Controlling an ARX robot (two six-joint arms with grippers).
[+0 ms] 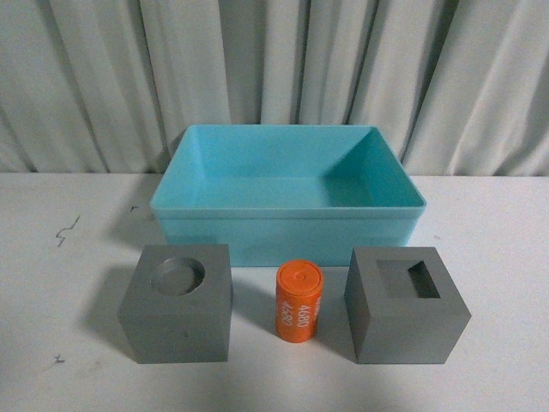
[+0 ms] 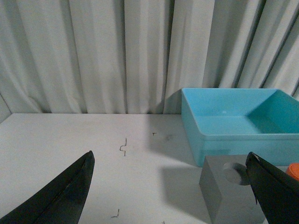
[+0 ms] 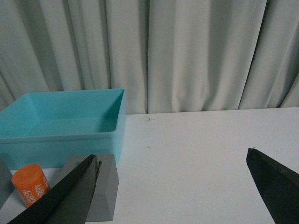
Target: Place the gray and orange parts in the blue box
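Observation:
In the front view the empty blue box stands at mid-table. Before it, in a row, sit a gray cube with a round recess, an orange cylinder with white lettering and a gray cube with a rectangular recess. Neither arm shows there. My left gripper is open over bare table, left of the round-recess cube and the blue box. My right gripper is open to the right of the rectangular-recess cube, the orange cylinder and the blue box.
A white table carries everything, with small dark scuff marks on its left side. A pleated grey curtain hangs close behind the box.

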